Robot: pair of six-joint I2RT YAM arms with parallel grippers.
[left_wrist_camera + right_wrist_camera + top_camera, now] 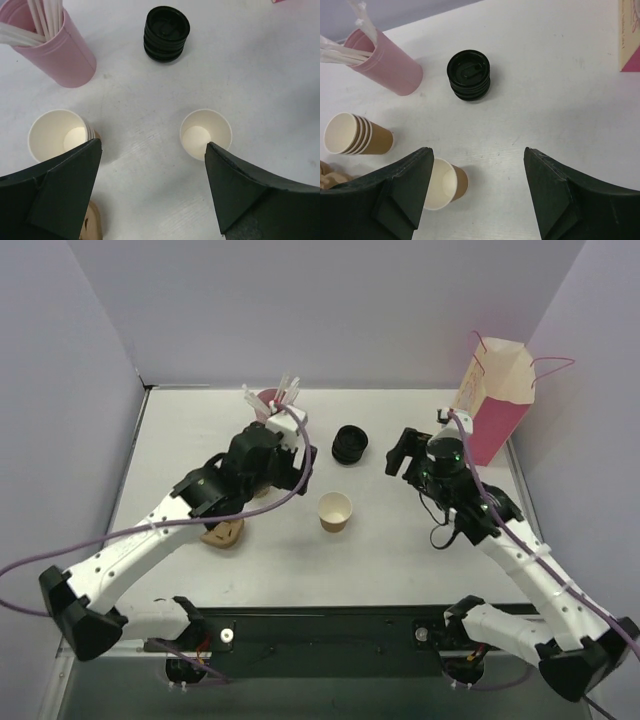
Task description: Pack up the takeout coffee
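The takeout coffee cup (335, 511) is a small brown paper cup standing upright in the middle of the table, with no lid on it and a white, empty inside. My left gripper (300, 462) hangs to its left and slightly behind it, open and empty. In the left wrist view the cup (206, 134) sits just past the right fingertip of the gripper (152, 150), outside the gap. A stack of black lids (350, 444) stands behind the cup. My right gripper (400, 455) is open and empty to the right of the lids; its wrist view shows the cup (445, 184) beside its left finger.
A pink cup of white straws (272, 400) stands at the back left. A stack of nested paper cups (56, 135) sits by my left gripper's left finger. A brown pulp carrier (222, 533) lies under the left arm. The pink-and-cream bag (492, 405) stands at the back right.
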